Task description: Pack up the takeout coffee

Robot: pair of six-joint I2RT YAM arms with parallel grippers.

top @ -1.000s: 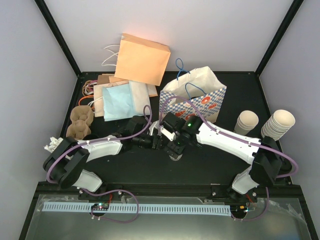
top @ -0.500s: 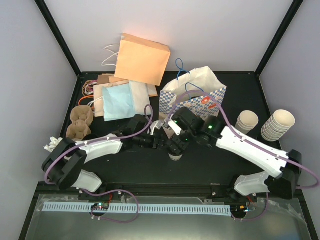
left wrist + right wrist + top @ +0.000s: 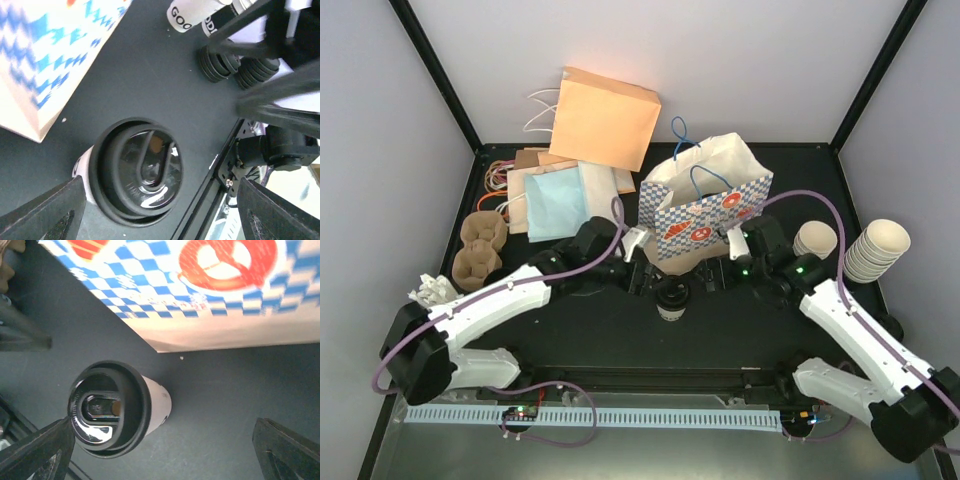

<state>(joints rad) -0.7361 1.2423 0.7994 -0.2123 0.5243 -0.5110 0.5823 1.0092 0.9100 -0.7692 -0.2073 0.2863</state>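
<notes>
Takeout coffee (image 3: pixel 671 297), a white paper cup capped with a black lid (image 3: pixel 141 172), stood upright on the black table (image 3: pixel 590 330), just in front of the blue-checked paper bag (image 3: pixel 705 205) and clear of its base. The left gripper (image 3: pixel 645 278) and the right gripper (image 3: pixel 706 280) flanked the cup. Each had its fingers spread wide apart and held nothing.

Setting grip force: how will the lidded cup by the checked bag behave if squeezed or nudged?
The cup looks like thin paper, so a hard squeeze probably dents it. Standing upright with the top wider than the body, it may tip if pushed high. Its glossy black lid looks slippery.
</notes>
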